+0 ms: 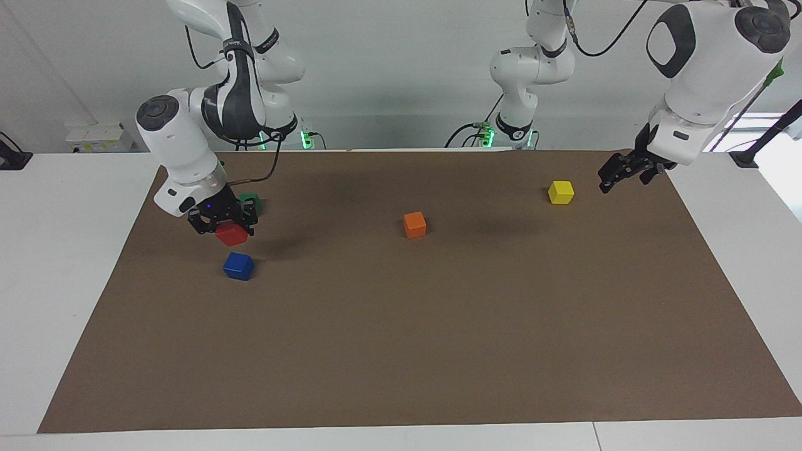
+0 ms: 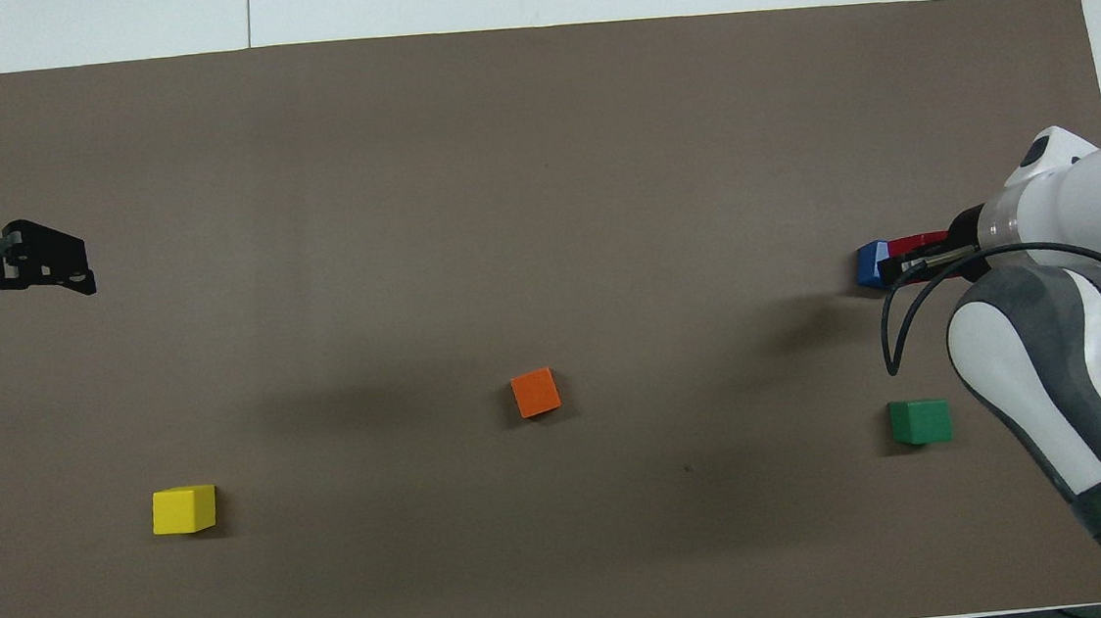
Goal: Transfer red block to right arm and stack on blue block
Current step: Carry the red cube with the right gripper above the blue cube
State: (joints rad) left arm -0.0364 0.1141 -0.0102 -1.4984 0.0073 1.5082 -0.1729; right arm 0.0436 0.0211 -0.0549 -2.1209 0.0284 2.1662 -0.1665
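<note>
My right gripper [image 1: 227, 230] is shut on the red block [image 1: 231, 234] and holds it in the air just over the blue block [image 1: 239, 266], with a small gap between the two. The blue block lies on the brown mat toward the right arm's end of the table. In the overhead view the red block [image 2: 919, 243] shows as a thin strip in the right gripper [image 2: 908, 257], and it partly covers the blue block [image 2: 868, 264]. My left gripper [image 1: 628, 171] is open and empty, up in the air beside the yellow block [image 1: 561, 192]. It also shows in the overhead view [image 2: 51, 265].
An orange block [image 1: 415, 225] lies mid-table. A dark green block [image 1: 252, 203] lies nearer to the robots than the blue block, partly hidden by the right gripper. The yellow block [image 2: 184, 509] lies toward the left arm's end. The brown mat [image 1: 438, 351] covers the table.
</note>
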